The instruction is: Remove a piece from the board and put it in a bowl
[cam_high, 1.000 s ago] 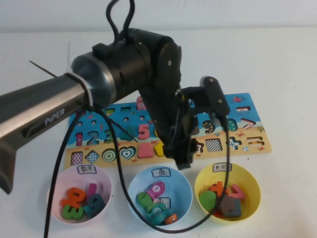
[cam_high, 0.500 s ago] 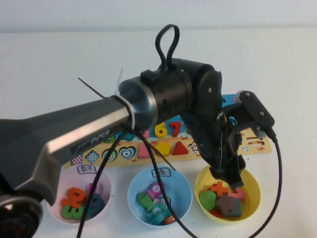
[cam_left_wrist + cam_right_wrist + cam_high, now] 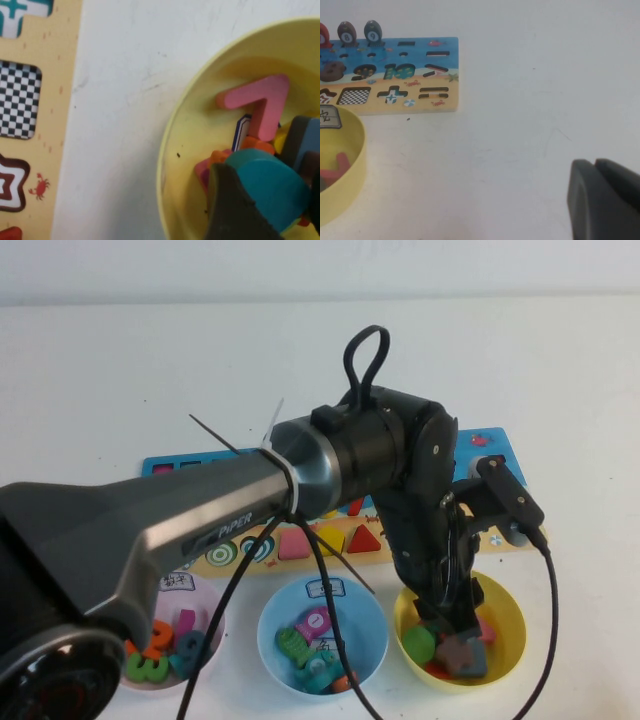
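Note:
My left gripper (image 3: 450, 612) hangs low inside the yellow bowl (image 3: 510, 612), its arm reaching across the table from the left. In the left wrist view the gripper (image 3: 272, 196) is shut on the teal-green heart (image 3: 265, 182), held just above the other pieces in the bowl (image 3: 167, 165). The heart is hidden behind the gripper in the high view. The board (image 3: 488, 447) lies behind the bowls, mostly covered by the arm; it also shows in the left wrist view (image 3: 45, 100) and the right wrist view (image 3: 395, 70). My right gripper (image 3: 595, 167) is shut and empty over bare table, right of the bowl (image 3: 355, 150).
A light blue bowl (image 3: 275, 608) and a pink bowl (image 3: 215, 605) with pieces stand left of the yellow one. The yellow bowl holds a pink angled piece (image 3: 257, 102), a green piece (image 3: 420, 643) and others. The arm's cable (image 3: 545, 640) loops around the bowl.
My left arm has swung right from over the board to the yellow bowl and lowered into it, with the piece in its gripper.

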### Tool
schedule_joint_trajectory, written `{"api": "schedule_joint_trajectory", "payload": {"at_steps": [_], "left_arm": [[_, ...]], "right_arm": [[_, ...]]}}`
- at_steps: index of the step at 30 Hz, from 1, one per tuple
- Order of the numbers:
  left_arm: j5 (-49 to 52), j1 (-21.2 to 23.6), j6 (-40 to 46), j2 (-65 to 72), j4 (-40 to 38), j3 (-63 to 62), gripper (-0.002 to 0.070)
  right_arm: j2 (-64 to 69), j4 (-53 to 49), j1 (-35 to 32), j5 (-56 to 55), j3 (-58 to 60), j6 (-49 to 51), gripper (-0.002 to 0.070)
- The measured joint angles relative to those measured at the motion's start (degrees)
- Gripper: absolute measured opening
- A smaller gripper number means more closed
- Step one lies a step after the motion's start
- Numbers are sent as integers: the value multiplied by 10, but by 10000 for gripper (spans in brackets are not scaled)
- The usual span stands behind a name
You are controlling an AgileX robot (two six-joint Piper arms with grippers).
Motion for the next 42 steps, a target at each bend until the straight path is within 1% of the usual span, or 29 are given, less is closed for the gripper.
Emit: {"api": "schedule_joint_trajectory", "payload": {"at_steps": [2, 4, 6, 9, 11, 13, 14, 16, 17, 19, 20, 21, 23, 26, 30, 32, 38, 42], "left_arm": [[0, 0, 0, 0, 1, 0, 286], [0, 0, 0, 0, 1, 0, 322], [-3, 0, 0, 0, 2, -1, 397], [-16, 0, 0, -3, 2, -1, 477], [-22, 0, 0, -13, 3, -1, 497], [-25, 0, 0, -29, 5, -1, 494], [-25, 0, -1, -41, 6, -1, 477], [-26, 0, -1, -70, 5, 6, 403], [-30, 3, -1, -88, 3, 15, 336], [-41, 8, -1, -124, 1, 44, 171], [-53, 12, -1, -147, 0, 65, 111], [-67, 18, -1, -171, -2, 89, 72], [-97, 30, -1, -217, -9, 138, 31], [-154, 47, -1, -297, -23, 231, 8], [-246, 59, -1, -404, -30, 352, 0], [-293, 61, -1, -457, -36, 404, -1], [-444, 61, -2, -606, -90, 550, -1], [-493, 61, -2, -664, -127, 618, -2]], "right_arm": [[0, 0, 0, 0, 0, 0, -18], [0, 0, 0, 0, 0, 0, -18], [0, 0, 0, 0, 0, 0, -18], [0, 0, 0, 0, 0, 0, -18], [0, 0, 0, 0, 0, 0, -18], [0, 0, 0, 0, 0, 0, -18], [0, 0, 0, 0, 0, 0, -18], [0, 0, 0, 0, 0, 0, -18], [0, 0, 0, 0, 0, 0, -18], [0, 0, 0, 0, 0, 0, -18], [0, 0, 0, 0, 0, 0, -18], [0, 0, 0, 0, 0, 0, -18], [0, 0, 0, 0, 0, 0, -18], [0, 0, 0, 0, 0, 0, -18], [0, 0, 0, 0, 0, 0, -18], [0, 0, 0, 0, 0, 0, -18], [0, 0, 0, 0, 0, 0, -18], [0, 0, 0, 0, 0, 0, -18]]}}
